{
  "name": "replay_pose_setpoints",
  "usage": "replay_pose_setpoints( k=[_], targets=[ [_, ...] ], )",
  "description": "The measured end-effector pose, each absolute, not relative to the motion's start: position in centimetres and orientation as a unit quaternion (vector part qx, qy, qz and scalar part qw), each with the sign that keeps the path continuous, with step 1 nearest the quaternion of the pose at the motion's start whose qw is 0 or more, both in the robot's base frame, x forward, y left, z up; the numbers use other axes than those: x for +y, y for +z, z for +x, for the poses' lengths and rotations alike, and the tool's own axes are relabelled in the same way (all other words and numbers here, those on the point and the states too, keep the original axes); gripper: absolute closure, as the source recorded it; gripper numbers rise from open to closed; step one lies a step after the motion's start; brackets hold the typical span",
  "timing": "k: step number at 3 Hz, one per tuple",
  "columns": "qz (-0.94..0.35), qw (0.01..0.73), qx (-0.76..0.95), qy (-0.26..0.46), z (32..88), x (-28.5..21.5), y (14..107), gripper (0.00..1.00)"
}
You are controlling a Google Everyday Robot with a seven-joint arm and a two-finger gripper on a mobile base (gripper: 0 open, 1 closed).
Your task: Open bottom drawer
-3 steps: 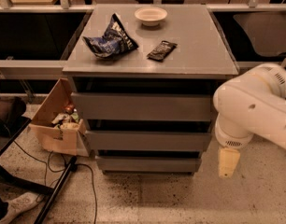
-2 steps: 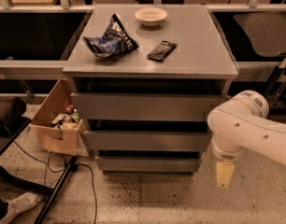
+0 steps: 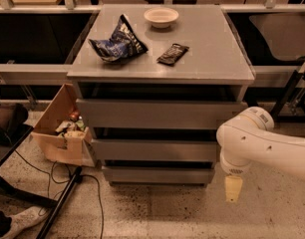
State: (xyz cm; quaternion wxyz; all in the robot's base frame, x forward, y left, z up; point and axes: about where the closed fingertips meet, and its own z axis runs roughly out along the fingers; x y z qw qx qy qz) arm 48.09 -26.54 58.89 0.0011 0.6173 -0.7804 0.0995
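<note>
The white arm [image 3: 264,146] comes in from the right edge, which cuts it off, so nothing of the robot behind it shows. Its rounded joint covers the right end of the middle drawer [image 3: 152,150]. The tool [image 3: 233,188] hangs down from that joint as a short, pale yellowish stub, just above the speckled floor and just to the right of the desk's lower corner. From this angle I cannot tell whether the tool is spread or pressed together, and it touches nothing that I can see.

The bottom drawer [image 3: 157,175] is the lowest of three in the grey desk [image 3: 212,49], close to the floor. Its front is a plain grey strip with no handle, and it looks narrower than the two fronts above it. A dark gap lies over it, and its inside is hidden.

On the desk lie a crumpled blue bag [image 3: 117,43], a pale bowl [image 3: 161,17] and a dark wrapped bar [image 3: 173,54]. To the left stands an open cardboard box [image 3: 55,133]; its contents are hard to make out.
</note>
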Motion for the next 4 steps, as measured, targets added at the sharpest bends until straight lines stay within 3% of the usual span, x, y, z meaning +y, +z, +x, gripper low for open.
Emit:
replay_pose_setpoints(
  k=[3,4],
  targets=[
    [0.641,-0.051,-0.762,0.069,58.5,-24.0,41.6,0.00],
    [0.632,-0.075,-0.771,0.037,57.3,-23.9,36.3,0.00]
  ],
)
